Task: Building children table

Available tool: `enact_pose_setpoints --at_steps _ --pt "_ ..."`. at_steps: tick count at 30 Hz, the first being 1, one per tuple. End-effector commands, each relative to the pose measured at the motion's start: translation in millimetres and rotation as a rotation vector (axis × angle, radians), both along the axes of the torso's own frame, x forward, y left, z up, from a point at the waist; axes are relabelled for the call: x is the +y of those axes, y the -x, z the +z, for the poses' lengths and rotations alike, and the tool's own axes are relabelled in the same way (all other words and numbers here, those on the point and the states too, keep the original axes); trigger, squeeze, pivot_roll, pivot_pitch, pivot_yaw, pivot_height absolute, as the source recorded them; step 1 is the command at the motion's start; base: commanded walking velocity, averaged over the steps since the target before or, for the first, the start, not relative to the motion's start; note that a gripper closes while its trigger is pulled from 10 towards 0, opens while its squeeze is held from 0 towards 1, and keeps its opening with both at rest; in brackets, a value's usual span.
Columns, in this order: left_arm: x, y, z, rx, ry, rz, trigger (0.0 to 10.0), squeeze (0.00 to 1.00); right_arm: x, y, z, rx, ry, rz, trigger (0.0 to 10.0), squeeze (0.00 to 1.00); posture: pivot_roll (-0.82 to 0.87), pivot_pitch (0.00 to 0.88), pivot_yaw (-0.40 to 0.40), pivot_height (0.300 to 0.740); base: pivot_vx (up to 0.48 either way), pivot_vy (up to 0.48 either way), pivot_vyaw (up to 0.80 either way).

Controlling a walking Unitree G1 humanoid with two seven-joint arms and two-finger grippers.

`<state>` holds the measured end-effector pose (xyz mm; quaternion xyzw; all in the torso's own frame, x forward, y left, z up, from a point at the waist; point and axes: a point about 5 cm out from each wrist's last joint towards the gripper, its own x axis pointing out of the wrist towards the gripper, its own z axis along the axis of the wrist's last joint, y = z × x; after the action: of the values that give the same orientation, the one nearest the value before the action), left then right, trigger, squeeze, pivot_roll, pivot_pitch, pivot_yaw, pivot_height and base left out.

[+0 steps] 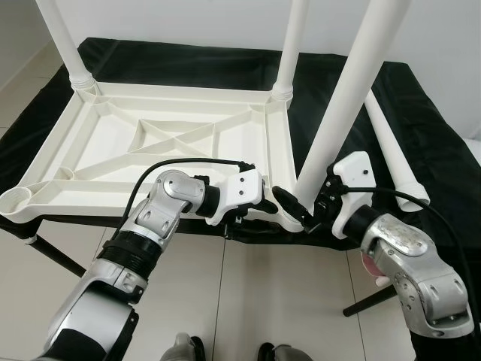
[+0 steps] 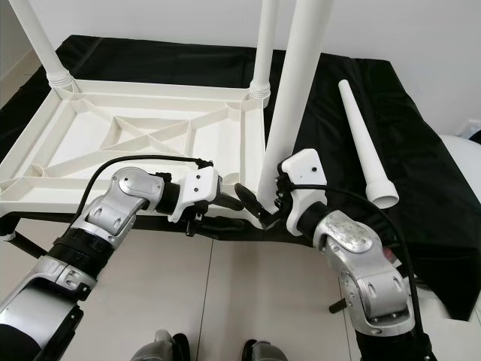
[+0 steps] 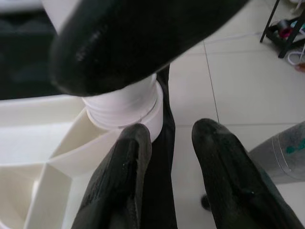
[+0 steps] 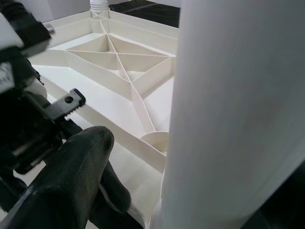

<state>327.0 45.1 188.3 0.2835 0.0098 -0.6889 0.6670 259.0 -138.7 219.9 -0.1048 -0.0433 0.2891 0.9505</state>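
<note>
Tabletop (image 1: 150, 143) lies upside down on the black cloth (image 1: 421, 135), two legs already standing in the far corners. The right gripper (image 1: 314, 214), fingers open, is beside a third leg (image 1: 342, 105), which stands in the near corner socket. The left gripper (image 1: 289, 204), fingers apart, moves near that corner. The last leg (image 2: 364, 143) lies loose on the cloth; the fourth socket (image 1: 16, 199) is empty.

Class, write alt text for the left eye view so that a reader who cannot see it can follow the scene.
Both grippers meet at the near right corner of an upturned white tabletop, where the right gripper is open beside an upright white leg and the left gripper is open near its base. Two legs already stand at the far corners; a fourth leg lies on the black cloth.
</note>
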Motion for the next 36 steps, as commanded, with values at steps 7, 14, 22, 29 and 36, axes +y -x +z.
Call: enact_pose_setpoints --at_steps 7,14,22,29,36 --pt "0.2 -34.3 1 -0.156 0.101 0.515 10.0 0.00 0.0 0.8 -3 0.001 0.003 0.001 10.0 0.00 -0.05 0.142 -0.001 0.740 0.000 0.000 0.00" --pt "5.5 -41.5 3 -0.181 0.102 0.577 10.0 1.00 -2.7 2.3 -6 0.005 -0.005 -0.015 10.0 0.00 -0.05 0.138 0.002 0.740 0.000 0.000 0.00" --pt "7.7 -32.9 22 -0.196 0.201 0.494 10.0 0.00 -28.2 14.8 -14 0.049 0.035 -0.072 10.0 0.00 -0.05 0.137 -0.001 0.740 0.000 0.000 0.00" --pt "3.8 -35.9 18 -0.200 0.171 0.502 10.0 0.00 -43.5 13.6 -14 0.054 0.020 -0.129 10.0 0.00 -0.06 0.127 0.003 0.740 0.000 0.000 0.00" --pt "-1.8 -39.4 3 -0.186 0.107 0.523 10.0 0.00 -40.7 7.1 -9 0.034 -0.023 -0.123 10.0 0.00 -0.06 0.122 0.006 0.740 0.000 0.000 0.00"
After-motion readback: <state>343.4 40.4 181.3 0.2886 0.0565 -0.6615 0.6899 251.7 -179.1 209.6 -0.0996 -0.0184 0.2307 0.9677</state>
